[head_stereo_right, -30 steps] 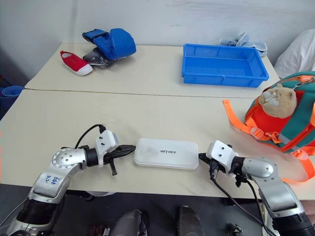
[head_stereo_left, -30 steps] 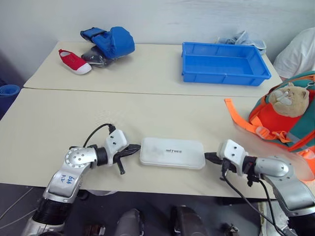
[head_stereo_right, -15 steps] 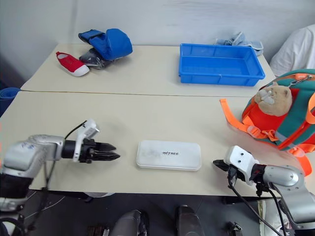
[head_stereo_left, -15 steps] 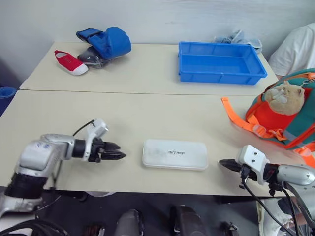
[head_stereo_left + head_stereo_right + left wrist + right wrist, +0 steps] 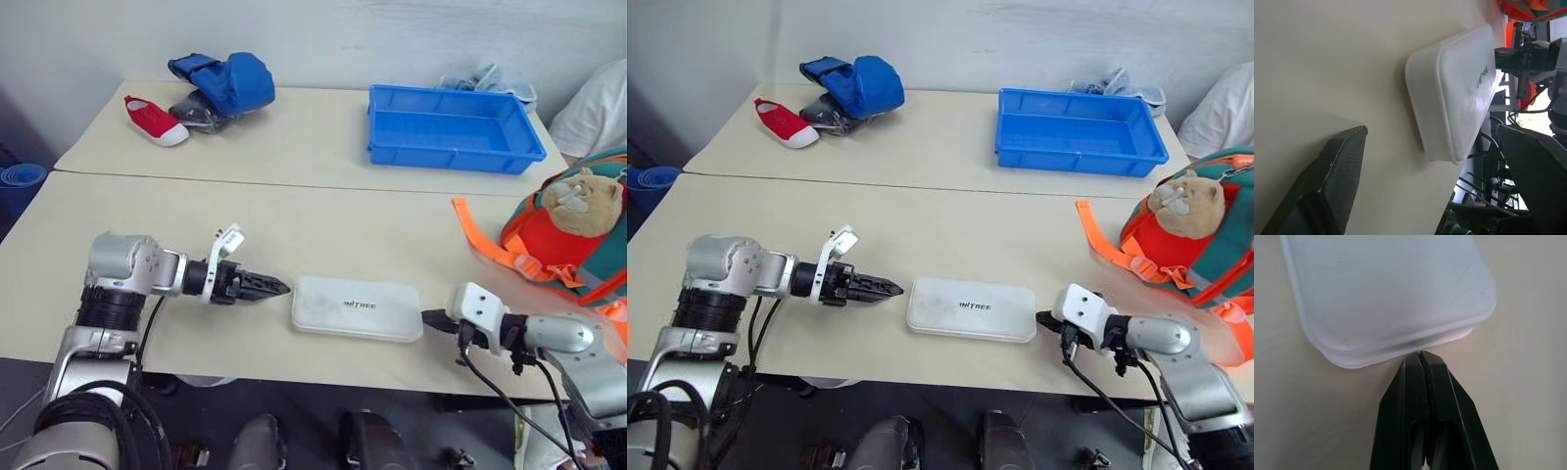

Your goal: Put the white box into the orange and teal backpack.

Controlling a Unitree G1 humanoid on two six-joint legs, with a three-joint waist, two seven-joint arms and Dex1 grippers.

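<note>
On the near tabletop [image 5: 147, 245], left to right: the left hand [image 5: 277, 287], pinched narrow a second ago, now has its fingers spread wide just left of the white box [image 5: 357, 307]; the right hand [image 5: 428, 320] stays closed, its tip touching the box's right end. Orange and teal backpack [image 5: 573, 240] sits far right. Judged: a two-sided grasp is being prepared.

Silver arms, seemingly black cables
</note>
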